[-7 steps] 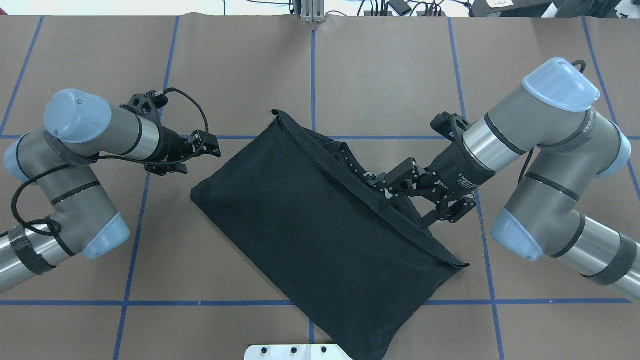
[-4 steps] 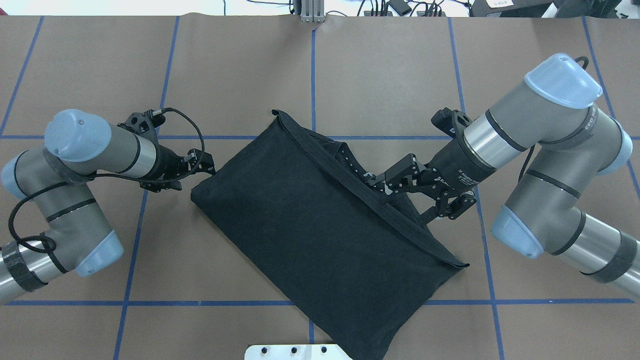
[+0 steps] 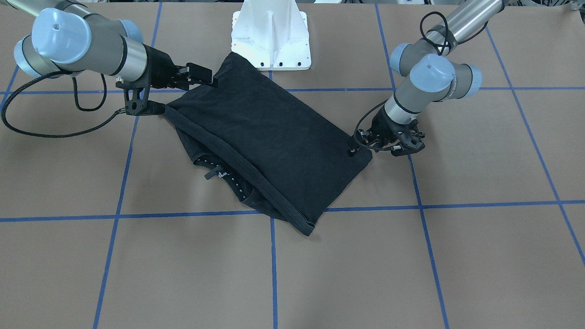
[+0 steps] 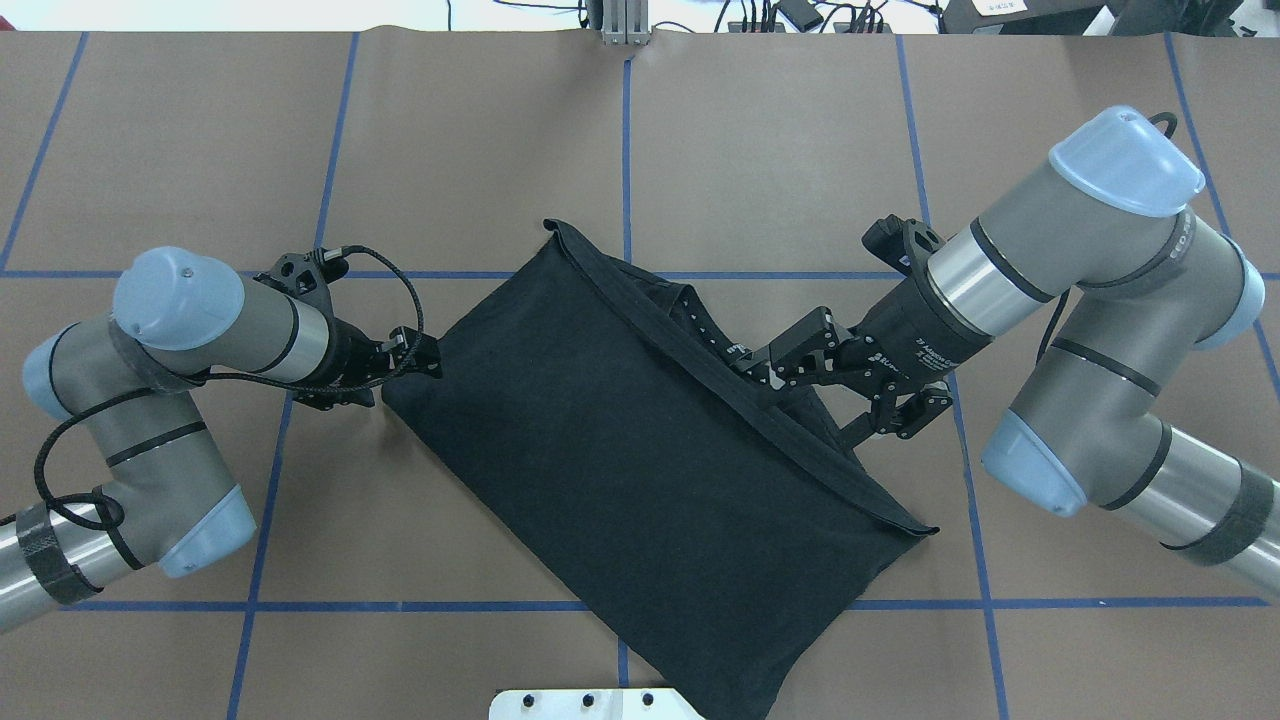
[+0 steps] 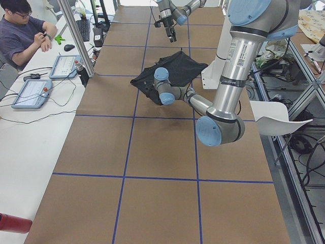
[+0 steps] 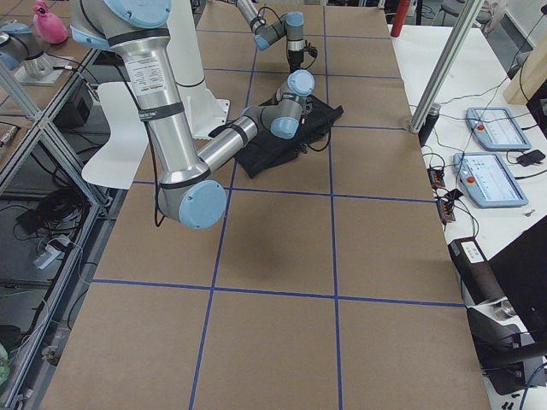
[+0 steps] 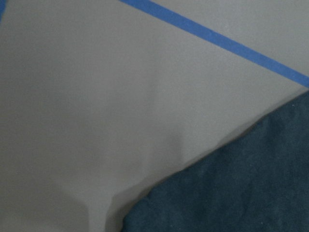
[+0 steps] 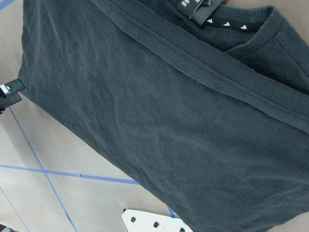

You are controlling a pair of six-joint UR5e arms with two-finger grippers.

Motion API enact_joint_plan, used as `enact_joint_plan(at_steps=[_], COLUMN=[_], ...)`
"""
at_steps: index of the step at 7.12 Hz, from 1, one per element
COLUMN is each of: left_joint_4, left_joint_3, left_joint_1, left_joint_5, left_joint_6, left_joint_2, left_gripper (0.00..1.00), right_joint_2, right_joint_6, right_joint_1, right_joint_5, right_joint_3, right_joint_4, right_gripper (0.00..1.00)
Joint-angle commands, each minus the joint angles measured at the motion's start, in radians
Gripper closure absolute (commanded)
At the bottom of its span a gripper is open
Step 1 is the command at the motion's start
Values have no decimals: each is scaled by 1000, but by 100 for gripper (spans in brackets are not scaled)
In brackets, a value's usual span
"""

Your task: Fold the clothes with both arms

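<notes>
The black T-shirt [image 4: 640,450] lies folded in a slanted rectangle on the brown table, plain side up, with its collar and label [image 4: 735,350] showing at the far right edge. My left gripper [image 4: 418,358] is low at the shirt's left corner, open, its tips right at the cloth. From across the table it sits at that same corner [image 3: 358,144]. The left wrist view shows only the corner [image 7: 231,188] on the table. My right gripper [image 4: 800,400] hovers over the collar edge, jaws wide open and holding nothing. One of my left gripper's fingertips [image 8: 9,89] shows in the right wrist view.
The white base plate [image 4: 590,703] borders the shirt's near end. Blue tape lines [image 4: 300,605] grid the brown table. A person [image 5: 23,30] sits at a side desk with tablets [image 5: 33,91] beyond the table's far edge.
My left arm has swung toward the robot's side and down, bringing its gripper from beside the shirt to its left corner. The right arm and the shirt have hardly moved.
</notes>
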Motion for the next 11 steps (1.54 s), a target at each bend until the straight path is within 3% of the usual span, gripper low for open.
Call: enact_joint_plan(at_steps=[1, 6, 11], left_joint_4=[0, 0, 1], left_joint_3=[3, 11, 14], left_joint_1=[3, 4, 3], left_joint_5=[0, 0, -2], left_joint_6=[0, 0, 0], left_joint_2=[-4, -5, -4], left_gripper=[13, 17, 29], right_joint_2=[-1, -2, -2], right_joint_6=[0, 0, 0], right_joint_1=[2, 2, 0], right_joint_5=[0, 0, -1], right_joint_3=[-1, -3, -4], right_joint_4=[0, 0, 0], right_gripper=[0, 0, 0])
